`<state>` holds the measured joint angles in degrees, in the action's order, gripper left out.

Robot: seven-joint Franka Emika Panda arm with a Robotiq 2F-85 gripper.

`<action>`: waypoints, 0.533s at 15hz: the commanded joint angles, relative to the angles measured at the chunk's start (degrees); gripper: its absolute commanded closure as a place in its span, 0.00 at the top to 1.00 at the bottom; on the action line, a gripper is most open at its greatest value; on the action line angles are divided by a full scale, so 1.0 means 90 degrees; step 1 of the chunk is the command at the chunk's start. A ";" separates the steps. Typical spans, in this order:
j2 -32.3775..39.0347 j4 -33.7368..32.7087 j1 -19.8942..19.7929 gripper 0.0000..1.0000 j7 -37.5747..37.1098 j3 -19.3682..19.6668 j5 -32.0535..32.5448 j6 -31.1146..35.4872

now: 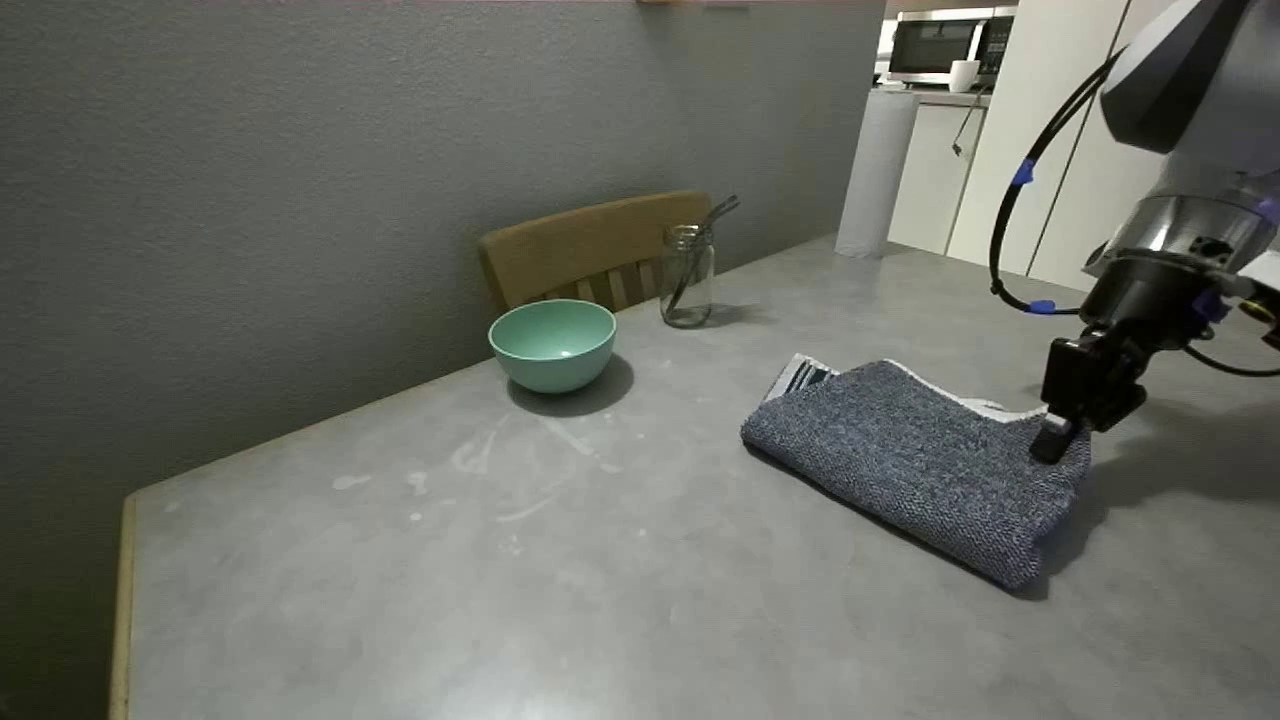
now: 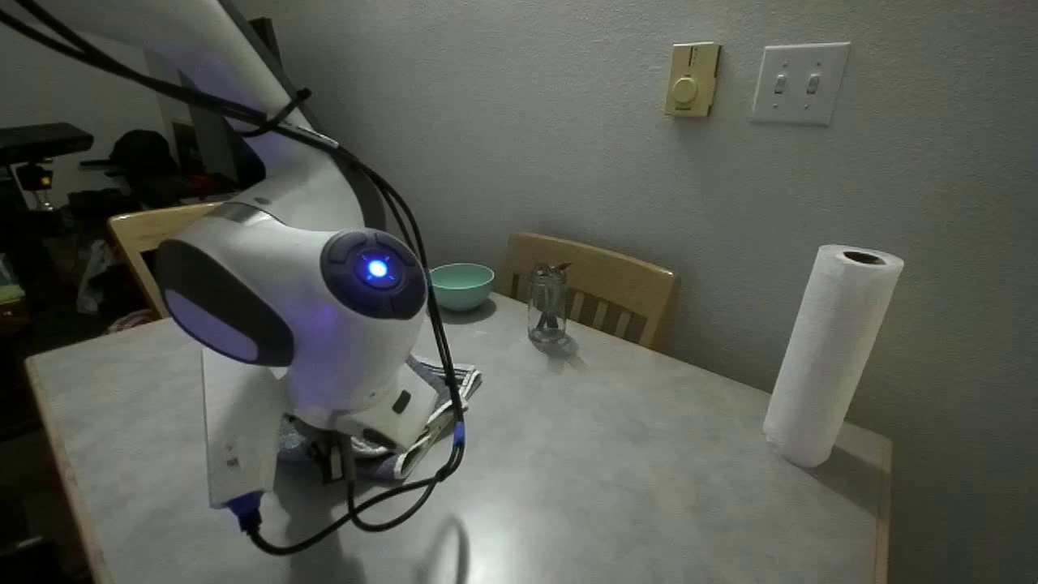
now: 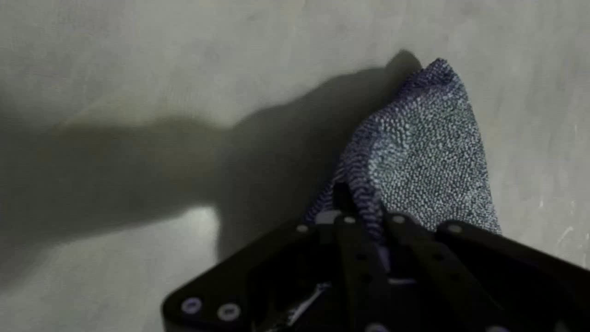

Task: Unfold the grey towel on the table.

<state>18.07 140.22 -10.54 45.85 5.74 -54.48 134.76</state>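
Pincer (image 3: 368, 210) nips the grey towel (image 3: 433, 161), with teal bowl (image 1: 555, 350), glass jar (image 1: 688, 280) and paper roll (image 2: 831, 357) standing apart.

The white arm (image 2: 300, 264) has black cables (image 2: 439, 324) and black, screw-studded fingers (image 3: 352, 244).

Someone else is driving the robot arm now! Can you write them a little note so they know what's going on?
Fingers: closed on a fold near one end of the grey towel.
Where: the towel lies folded on the table. The teal bowl and glass jar stand apart from it, near the chair.
Done: a fold is pinched.
Left: all the unfolding. Probably lift gently, draw the fold open, then spread it flat. I can't tell how many layers are pinched, so go slowly.
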 commanded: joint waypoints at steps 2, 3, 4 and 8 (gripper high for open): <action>-0.0553 0.0207 0.0347 0.01 -0.0189 -0.0204 0.0845 0.0057; -0.0656 0.0225 0.0438 0.01 -0.0285 -0.0259 0.1118 0.0079; -0.0747 0.0210 0.0544 0.01 -0.0416 -0.0320 0.1432 0.0085; -0.0981 0.0047 0.0811 0.01 -0.0885 -0.0576 0.2563 0.0061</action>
<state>11.62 140.36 -4.19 39.96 1.90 -37.12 134.95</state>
